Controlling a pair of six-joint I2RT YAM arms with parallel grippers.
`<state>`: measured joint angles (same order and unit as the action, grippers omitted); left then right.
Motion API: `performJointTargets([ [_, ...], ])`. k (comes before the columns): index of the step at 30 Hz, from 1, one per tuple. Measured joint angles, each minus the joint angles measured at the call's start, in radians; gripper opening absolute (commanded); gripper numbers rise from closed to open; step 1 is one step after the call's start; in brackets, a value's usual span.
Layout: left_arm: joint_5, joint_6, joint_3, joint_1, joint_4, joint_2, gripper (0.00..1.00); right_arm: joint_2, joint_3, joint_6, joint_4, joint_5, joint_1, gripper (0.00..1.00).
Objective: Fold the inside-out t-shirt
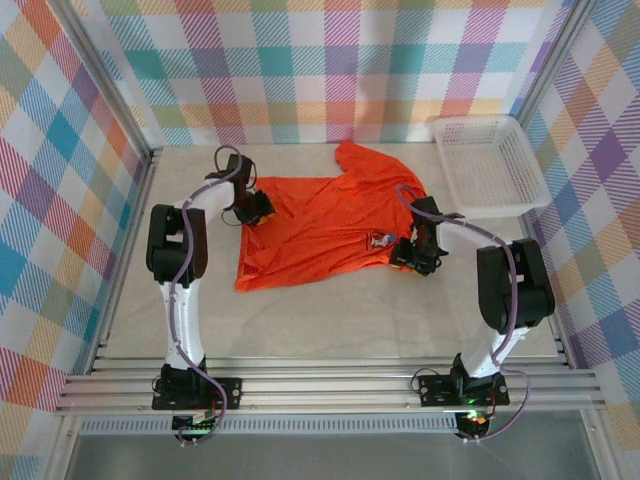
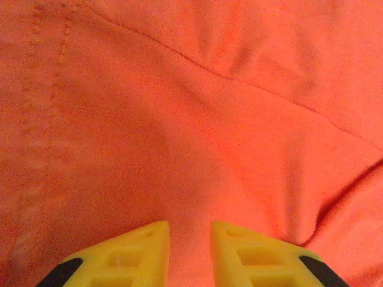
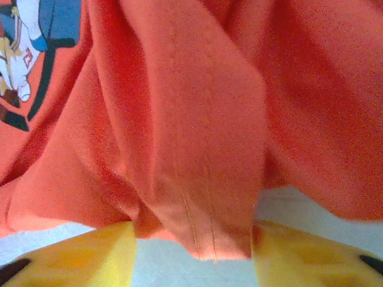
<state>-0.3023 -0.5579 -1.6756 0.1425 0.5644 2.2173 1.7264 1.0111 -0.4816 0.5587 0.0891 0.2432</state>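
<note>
t-shirt (image 3: 197,119) hem between right tool (image 3: 192,240)

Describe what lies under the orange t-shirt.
The pale table shows around the t-shirt and, in the right wrist view, beneath its hanging edge. Anything directly under the spread fabric is covered.

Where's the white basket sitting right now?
In the top view, the white mesh basket sits in the far right corner of the table, just right of the orange t-shirt.
</note>
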Motion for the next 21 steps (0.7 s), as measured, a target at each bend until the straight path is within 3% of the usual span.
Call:
performJointTargets([
  [2,-0.027,-0.012,-0.024,-0.011,-0.001,0.021,0.22,0.009,0.000,-0.006,-0.005,0.003,-0.001,0.08],
  [4,-0.031,-0.023,-0.048,-0.027,-0.005,0.037,0.21,0.002,-0.001,-0.007,-0.002,0.008,-0.002,0.00],
  [7,-0.041,-0.043,-0.083,-0.071,-0.008,0.063,0.21,-0.076,-0.030,-0.008,0.025,0.016,-0.002,0.00],
  [12,-0.027,-0.072,-0.129,-0.159,-0.011,0.092,0.21,-0.451,-0.191,-0.023,0.105,0.054,-0.002,0.00],
  [16,-0.025,-0.082,-0.156,-0.212,0.006,0.105,0.21,-0.745,-0.393,-0.104,0.119,0.158,-0.002,0.00],
  [19,-0.022,-0.082,-0.156,-0.220,0.013,0.105,0.21,-0.858,-0.550,-0.188,0.103,0.242,0.002,0.02],
  [21,-0.022,-0.082,-0.153,-0.217,0.011,0.104,0.20,-0.888,-0.619,-0.235,0.088,0.281,0.016,0.08],
])
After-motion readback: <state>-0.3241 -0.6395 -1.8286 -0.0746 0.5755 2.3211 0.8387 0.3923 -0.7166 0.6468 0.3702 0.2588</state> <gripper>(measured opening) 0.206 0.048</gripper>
